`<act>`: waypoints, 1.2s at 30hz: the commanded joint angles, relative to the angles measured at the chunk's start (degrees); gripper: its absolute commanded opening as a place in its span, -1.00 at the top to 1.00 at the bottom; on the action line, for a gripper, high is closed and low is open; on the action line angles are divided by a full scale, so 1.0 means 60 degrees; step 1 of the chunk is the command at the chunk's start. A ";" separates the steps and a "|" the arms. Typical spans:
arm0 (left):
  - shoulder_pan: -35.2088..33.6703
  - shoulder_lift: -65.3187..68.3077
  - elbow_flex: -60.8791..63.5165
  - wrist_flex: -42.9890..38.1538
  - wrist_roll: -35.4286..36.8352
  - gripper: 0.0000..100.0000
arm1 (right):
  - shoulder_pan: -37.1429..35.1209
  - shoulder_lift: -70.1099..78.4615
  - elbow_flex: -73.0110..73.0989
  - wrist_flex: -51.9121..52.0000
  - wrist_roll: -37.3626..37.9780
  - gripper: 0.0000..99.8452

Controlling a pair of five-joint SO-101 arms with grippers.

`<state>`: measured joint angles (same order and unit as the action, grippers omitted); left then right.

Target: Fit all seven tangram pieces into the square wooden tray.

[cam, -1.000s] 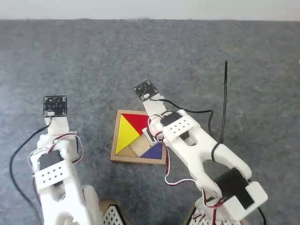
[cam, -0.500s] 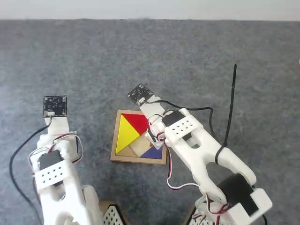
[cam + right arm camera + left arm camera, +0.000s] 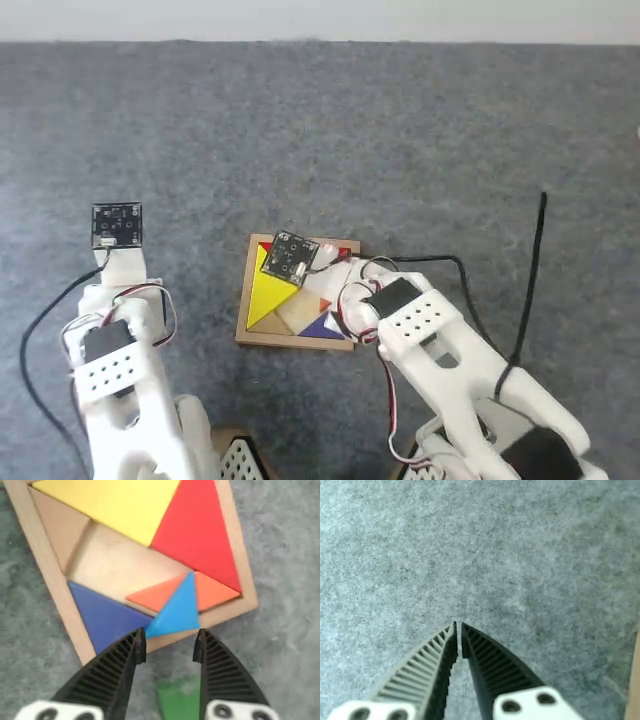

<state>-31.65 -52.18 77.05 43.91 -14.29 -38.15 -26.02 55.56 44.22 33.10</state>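
The square wooden tray [image 3: 45, 560] holds a yellow triangle [image 3: 115, 502], a red triangle [image 3: 200, 535], a tan piece [image 3: 60, 527], a dark blue triangle [image 3: 105, 617] and an orange piece [image 3: 212, 591]. A light blue triangle [image 3: 175, 611] lies partly over the orange piece, reaching the rim. My right gripper [image 3: 170, 639] is open just outside that rim, one fingertip at each end of the light blue triangle's near edge. A green piece [image 3: 179, 702] lies on the carpet between its fingers. My left gripper [image 3: 457, 626] is shut over bare carpet.
In the high view the tray [image 3: 244, 300] sits mid-table on grey carpet, with the right arm [image 3: 420, 325] stretched over its near right corner. The left arm [image 3: 110, 345] stands apart to the left. A black cable [image 3: 530, 270] rises at the right.
The right arm has pulled back and swung down over the tray; its wrist camera moved from beyond the tray's far edge to above the red and yellow pieces. The left arm kept still.
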 commanded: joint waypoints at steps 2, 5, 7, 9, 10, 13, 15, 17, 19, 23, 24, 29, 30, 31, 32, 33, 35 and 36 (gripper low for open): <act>0.0000 0.0059 -0.0110 -0.0220 -0.0117 0.96 | 0.1560 -0.0564 -0.1026 0.1165 -0.0454 0.67; 0.0000 0.0059 -0.0110 -0.0249 -0.0117 0.96 | 0.2381 -0.0535 -0.1817 0.2923 -0.1275 0.67; 0.0000 0.0059 -0.0110 -0.0249 -0.0117 0.96 | 0.2542 -0.0579 -0.1641 0.3451 -0.1158 0.67; 0.0000 0.0059 -0.0110 -0.0234 -0.0117 0.96 | 0.2557 -0.0593 -0.1216 0.3407 -0.0923 0.67; 0.0000 0.0059 -0.0110 -0.0220 -0.0117 0.96 | 0.2557 -0.0593 -0.1011 0.3260 -0.0586 0.67; 0.0000 0.0059 -0.0110 -0.0205 -0.0132 0.96 | 0.2557 -0.0505 -0.0557 0.2821 0.0835 0.67; 0.0000 0.0059 -0.0110 -0.0205 -0.0132 0.96 | 0.2527 -0.0505 -0.0381 0.2689 0.1509 0.63; 0.0000 0.0059 -0.0110 -0.0205 -0.0132 0.96 | 0.2498 -0.0505 -0.0205 0.2630 0.1978 0.58; 0.0015 0.0059 -0.0110 -0.0205 -0.0132 0.96 | 0.2498 -0.0505 -0.0088 0.2586 0.2491 0.57; 0.0029 0.0059 -0.0110 -0.0205 -0.0132 0.96 | 0.2498 -0.0491 0.0249 0.1795 0.3106 0.57; 0.0029 0.0059 -0.0110 -0.0205 -0.0132 0.96 | 0.2498 -0.0491 0.0352 0.1604 0.3223 0.57; 0.0015 0.0059 -0.0110 -0.0205 -0.0132 0.96 | 0.2322 -0.0491 0.0777 0.1297 0.3634 0.57; 0.0015 0.0059 -0.0110 -0.0205 -0.0132 0.96 | 0.2322 -0.0491 0.0835 0.1209 0.3634 0.57; 0.0015 0.0059 -0.0110 -0.0205 -0.0132 0.96 | 0.2337 -0.0476 0.0850 0.1136 0.3648 0.57; 0.0015 0.0059 -0.0110 -0.0205 -0.0132 0.96 | 0.2337 -0.0447 0.0864 0.1033 0.3648 0.57; 0.0015 0.0059 -0.0110 -0.0205 -0.0132 0.96 | 0.2337 -0.0330 0.0850 0.0960 0.3692 0.57; 0.0015 0.0059 -0.0110 -0.0205 -0.0132 0.96 | 0.2337 0.0066 0.0762 0.0725 0.3853 0.57; 0.0015 0.0059 -0.0110 -0.0205 -0.0132 0.96 | 0.2337 0.0344 0.0615 0.0623 0.3883 0.57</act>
<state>-31.65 -52.18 77.05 43.74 -14.29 -23.91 -26.20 61.19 49.93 55.08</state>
